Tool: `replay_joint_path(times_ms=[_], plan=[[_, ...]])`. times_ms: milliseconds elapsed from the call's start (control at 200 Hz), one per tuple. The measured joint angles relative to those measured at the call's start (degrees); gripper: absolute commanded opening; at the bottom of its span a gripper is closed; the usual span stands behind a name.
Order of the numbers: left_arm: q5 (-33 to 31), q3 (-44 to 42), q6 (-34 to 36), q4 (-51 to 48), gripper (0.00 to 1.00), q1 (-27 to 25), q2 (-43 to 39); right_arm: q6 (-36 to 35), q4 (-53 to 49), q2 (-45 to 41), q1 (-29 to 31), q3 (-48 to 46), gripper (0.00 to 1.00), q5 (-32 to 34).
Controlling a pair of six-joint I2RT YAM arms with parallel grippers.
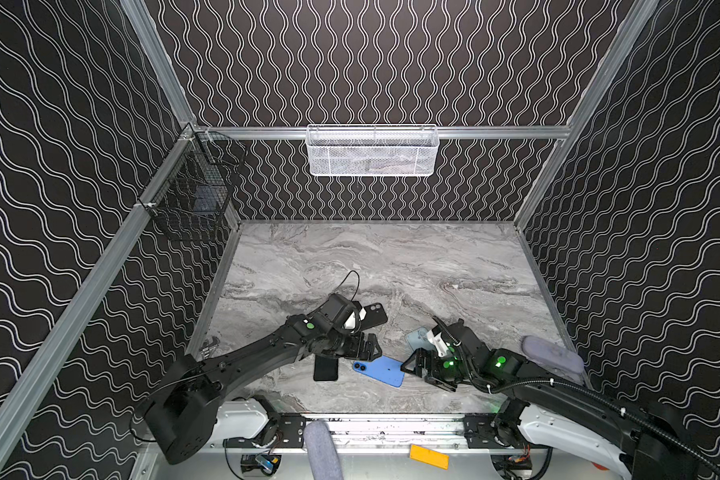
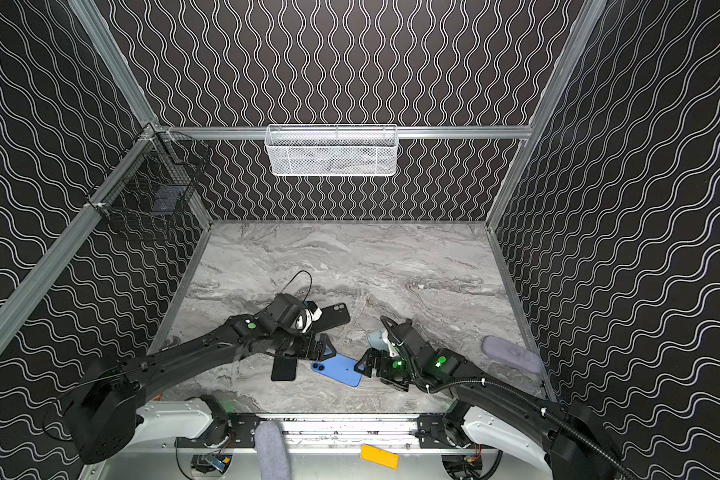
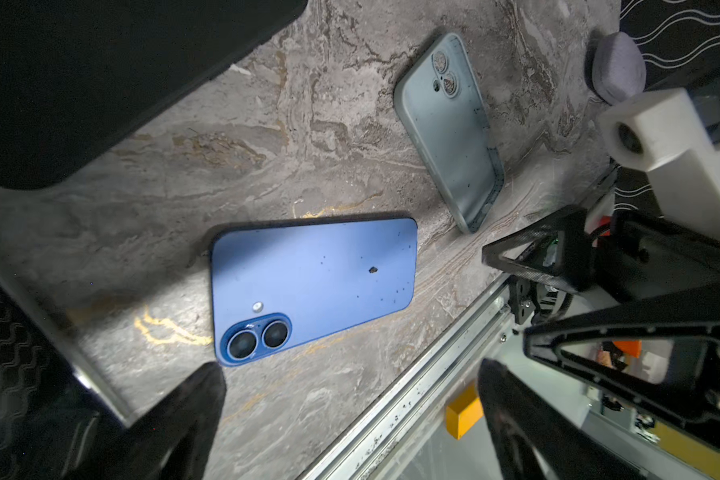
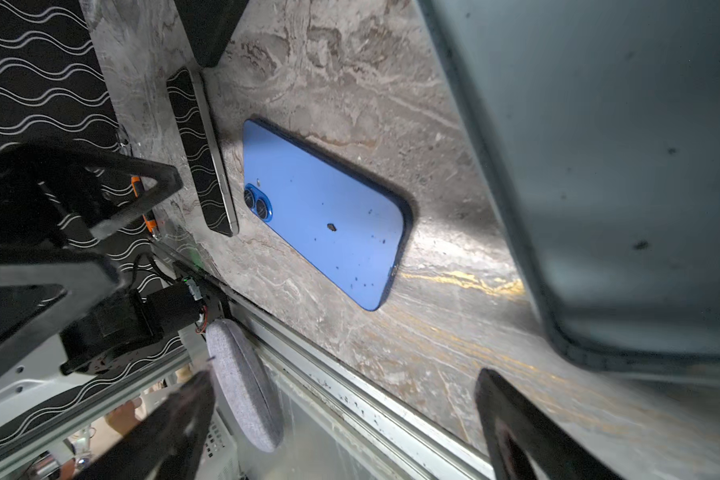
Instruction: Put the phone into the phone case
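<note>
I read left gripper (image 1: 376,348) and right gripper (image 1: 420,371) both spread wide, empty. Blue phone (image 1: 380,371) lies face down between them on bench (image 1: 391,270). Pale phone case (image 1: 415,338) sits empty nearby, not touching it.

In both top views the right arm hid most of the pale case (image 1: 415,340), lower centre; contents of the white basket (image 1: 371,160) were unreadable.

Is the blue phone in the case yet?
No, the blue phone lies back-up on the table, apart from the empty pale case.
</note>
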Motion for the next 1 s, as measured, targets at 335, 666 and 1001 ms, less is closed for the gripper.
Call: replay_joint_path(times_ms=[335, 666, 1001], plan=[[3.93, -3.13, -0.33, 4.72, 0.99, 4.59, 2.51, 2.29, 9.60, 3.78, 0.50, -2.60, 0.99, -3.08], [4.94, -4.72, -1.38, 7.28, 0.99, 5.20, 4.35, 1.70, 14.69, 8.83, 0.50, -2.73, 1.00, -4.61], [5.92, -7.17, -1.57, 10.78, 0.99, 5.86, 6.47, 2.58, 19.26, 11.56, 0.44, -3.89, 0.99, -5.66]])
